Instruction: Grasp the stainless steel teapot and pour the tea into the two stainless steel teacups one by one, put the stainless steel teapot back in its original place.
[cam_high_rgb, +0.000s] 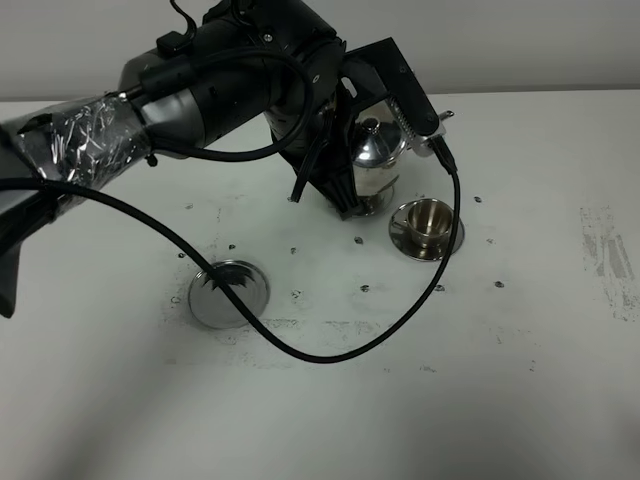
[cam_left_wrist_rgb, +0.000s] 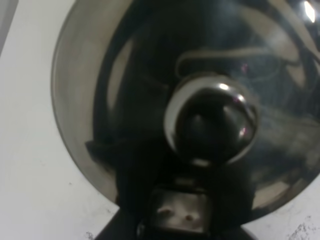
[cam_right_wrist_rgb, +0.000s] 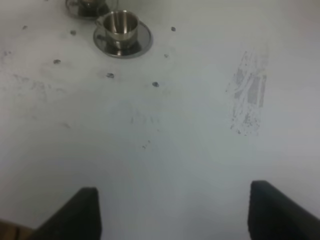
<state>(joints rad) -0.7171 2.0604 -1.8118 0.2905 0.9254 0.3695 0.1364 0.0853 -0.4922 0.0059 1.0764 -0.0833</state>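
White surface: teapot held beside a cup, away from its coaster.
Handle gripped by the left jaws, right jaws spread empty; tea may be spilled if tipped with the spout misaligned.

1. A white table fills the high view.
2. A scuffed grey patch of streaks marks it at 3 o'clock, near the edge.
3. Small dark specks lie scattered about the centre, spreading toward 2 o'clock.
4. Faint grey smudges sit just toward 6 o'clock from the centre.
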